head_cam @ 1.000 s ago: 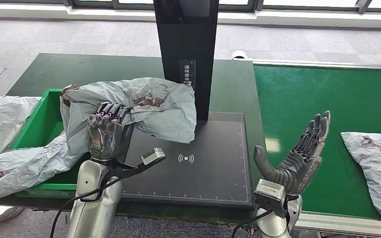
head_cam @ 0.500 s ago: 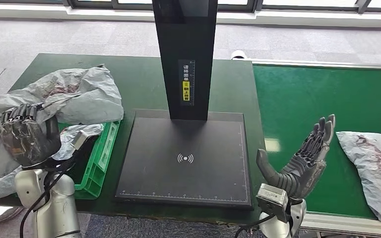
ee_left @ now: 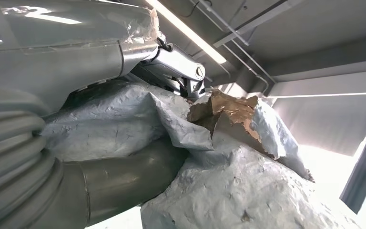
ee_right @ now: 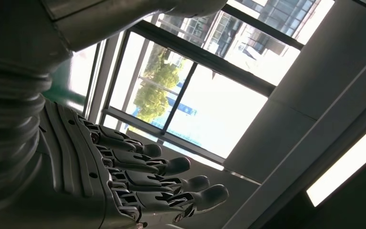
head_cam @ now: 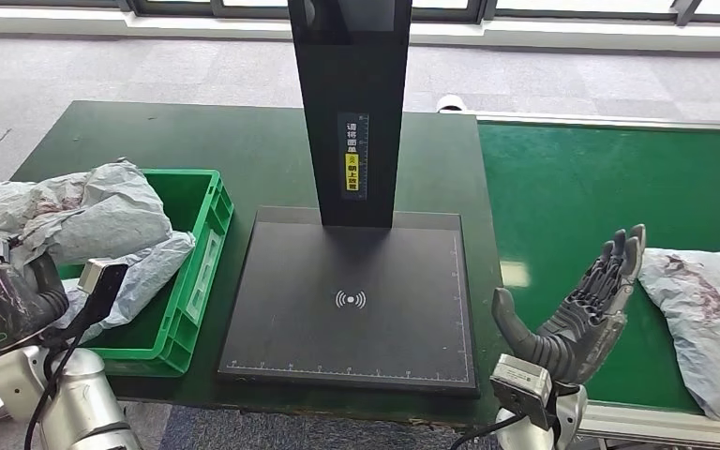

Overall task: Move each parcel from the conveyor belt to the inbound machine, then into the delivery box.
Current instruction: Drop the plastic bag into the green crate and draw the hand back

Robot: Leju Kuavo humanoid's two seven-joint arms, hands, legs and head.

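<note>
Over the green delivery box point(head_cam: 208, 230), my left hand point(head_cam: 5, 295) grips the grey parcel point(head_cam: 103, 220) so it can drop inside; my right hand point(head_cam: 586, 314) waits spread and empty beside the next parcel point(head_cam: 708, 319) on the conveyor belt point(head_cam: 581, 178).

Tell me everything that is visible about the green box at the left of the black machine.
The green box is an open plastic crate with a ribbed rim and a pale label on its long side wall. It stands on the dark green table, close beside the inbound machine, at a slight angle to it. Crumpled grey parcels fill its left part and hang over the left rim; its far right corner is bare. The left hand grips one of these parcels beside the box.
</note>
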